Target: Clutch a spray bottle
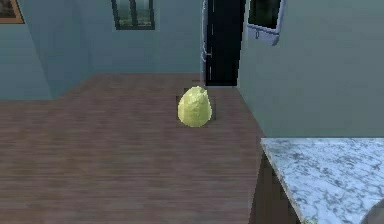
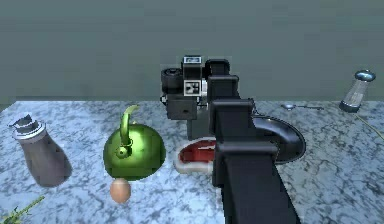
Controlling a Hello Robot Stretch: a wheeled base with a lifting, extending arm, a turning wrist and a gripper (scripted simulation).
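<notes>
Arm side view: arm (image 2: 245, 165) reached out over marble counter (image 2: 330, 160). Gripper (image 2: 172, 92) sat at arm's far end, abt 12 o'clock of view's centre, w/ wall & counter's far edge behind. Fingers too small to read: couldn't tell if spread or pressed together, nor if anything was held.

Grey bottle (image 2: 42, 152) w/ pale nozzle-like top stood upright on counter, 9 o'clock of green kettle (image 2: 135, 150). Prob. the spray bottle, going by shape. It stood well apart from gripper, at gripper's 8 o'clock.

Egg (image 2: 120, 190) at kettle's 6 o'clock. Red-&-white item (image 2: 197, 155) at kettle's 3 o'clock, against arm. Dark pan (image 2: 282, 135) at arm's 3 o'clock. Small shaker-like thing (image 2: 357, 92) far off at 2 o'clock.

Fwd view: wood floor (image 1: 90, 150), yellow-green lump (image 1: 194, 107), dark doorway (image 1: 224, 45) at its 1 o'clock.

Progress (my read): robot alongside counter, arm out, but not lined up w/ bottle. Grab not done. Left: line up, lower, take hold, lift.
</notes>
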